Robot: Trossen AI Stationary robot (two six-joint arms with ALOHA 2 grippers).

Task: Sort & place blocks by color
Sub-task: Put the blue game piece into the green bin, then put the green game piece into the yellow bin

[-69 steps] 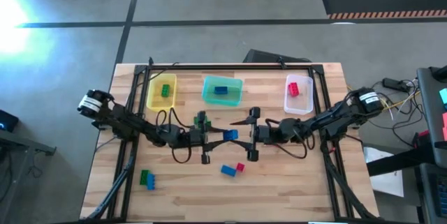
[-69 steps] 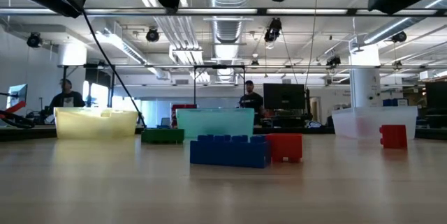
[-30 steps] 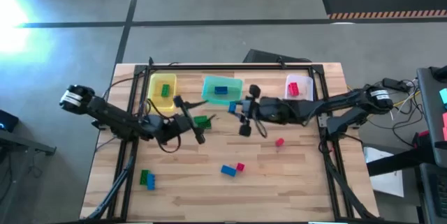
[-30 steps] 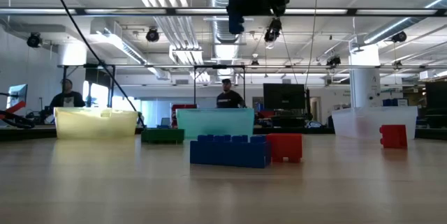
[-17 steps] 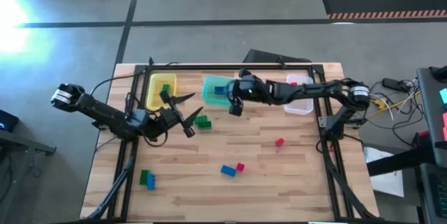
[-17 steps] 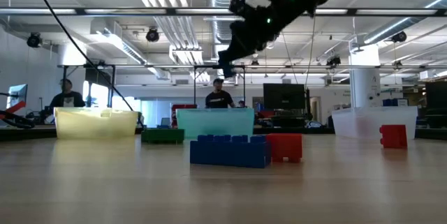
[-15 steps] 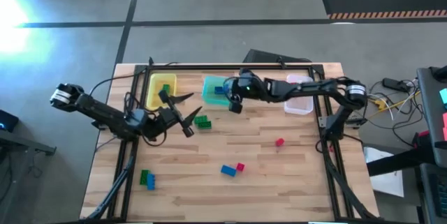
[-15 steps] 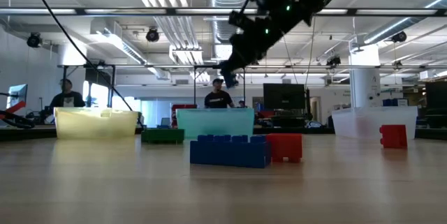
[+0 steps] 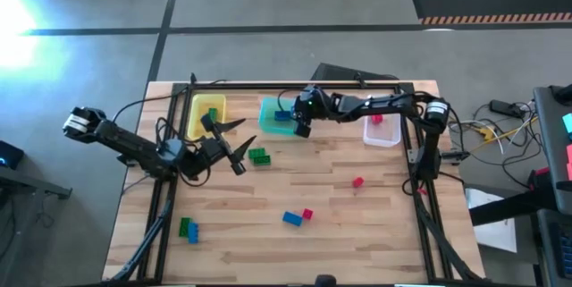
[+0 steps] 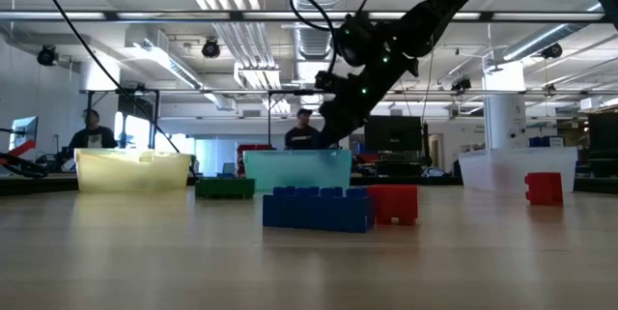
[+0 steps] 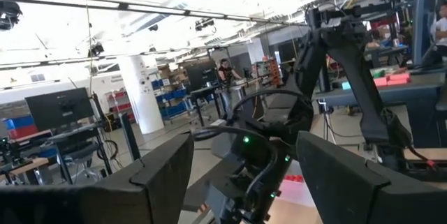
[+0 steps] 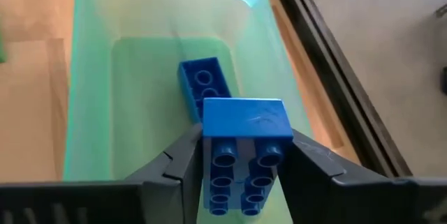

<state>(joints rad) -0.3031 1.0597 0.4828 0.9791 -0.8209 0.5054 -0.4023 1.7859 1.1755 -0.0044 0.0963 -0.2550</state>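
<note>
1. No brand, label or writing can be read on the blocks, the bins or the arms.
2. The right gripper hangs over the teal bin at the far middle of the desk. Its fingers are part-way closed, pressing both sides of a blue block with its studs showing.
3. A second blue block lies on the floor of the teal bin, just below the held one.
4. The left gripper is raised over the left part of the desk, near the yellow bin. Its fingers stand wide apart and hold nothing.
5. A green block lies on the desk just right of the left gripper, near side of the teal bin.
6. Another green block sits in the yellow bin at far left.
7. A red block sits in the clear bin at far right.
8. A small red block lies alone on the desk right of centre.
9. A blue block and a red block lie touching, near the middle at the near side.
10. A green block and a blue block lie side by side at near left; whether they touch I cannot tell.
</note>
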